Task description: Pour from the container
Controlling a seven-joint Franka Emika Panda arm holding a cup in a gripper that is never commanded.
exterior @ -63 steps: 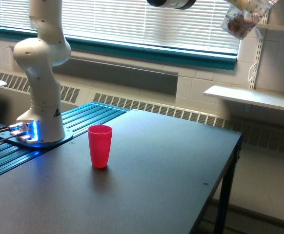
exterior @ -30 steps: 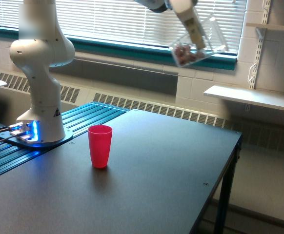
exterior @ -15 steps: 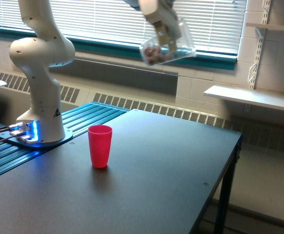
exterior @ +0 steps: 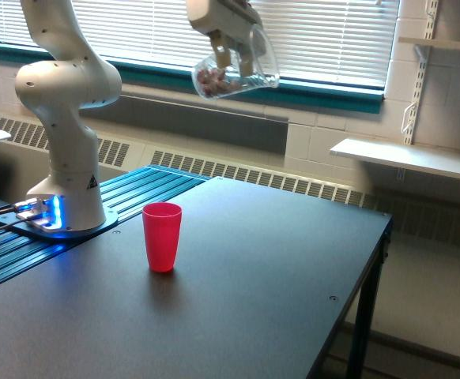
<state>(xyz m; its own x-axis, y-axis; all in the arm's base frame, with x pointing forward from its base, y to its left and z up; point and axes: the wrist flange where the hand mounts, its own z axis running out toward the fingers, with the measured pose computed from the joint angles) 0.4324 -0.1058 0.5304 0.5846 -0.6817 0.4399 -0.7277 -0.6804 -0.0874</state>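
Your gripper [exterior: 234, 57] was clamped on the container [exterior: 235, 73], fingers [exterior: 224, 55] pressed against its wall, high above the table and in front of the window blinds [exterior: 325, 35]. You had the container tipped hard onto its side: the wide mouth faced the exterior view's right, the base faced left. It was clear, thin-walled plastic, round and slightly tapered. Inside sat a small heap of reddish-brown pieces, gathered at the low base end; what they were was too small to tell.

Well below it and to the left stood the red cup [exterior: 162, 236], upright on the table [exterior: 277, 292], mouth open upward. Opaque, smooth plastic, a tapered tumbler shape, narrower at the foot. Its inside was not visible from this angle. The container hung well apart from it, farther back and to the right of its mouth.

The tabletop was dark, matte and flat, with squared edges and a dark leg at the near right. At far left your arm's white, glossy base [exterior: 65, 170] stood on a ribbed teal surface [exterior: 135, 189], with a blue light glowing at its foot. Behind, a white slatted radiator grille [exterior: 293, 183] ran along the wall, and a white shelf [exterior: 408, 158] jutted out at the right.
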